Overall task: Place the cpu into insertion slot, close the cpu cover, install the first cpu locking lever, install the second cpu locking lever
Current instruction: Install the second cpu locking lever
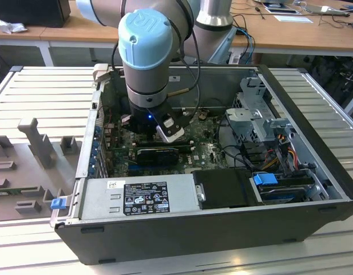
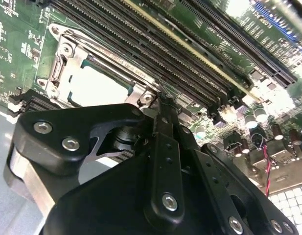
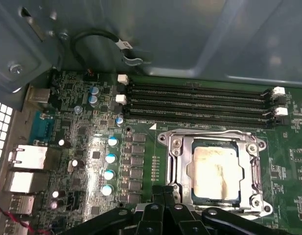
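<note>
- The cpu (image 3: 217,169) lies in the insertion slot (image 3: 197,196) on the green motherboard (image 3: 92,147), with the cpu cover (image 3: 182,164) closed flat around it.
- The gripper (image 3: 164,192) hangs just beside the socket's edge, its jaws clenched together and grasping nothing.
- Long black memory slots (image 3: 199,103) run along the socket's far side; small capacitors (image 3: 110,157) stand nearby.
- In the exterior view, the arm (image 1: 147,57) reaches down into the open computer case (image 1: 222,229), behind the power supply (image 1: 136,197) and to the left of the grey drive cage (image 1: 256,114).
</note>
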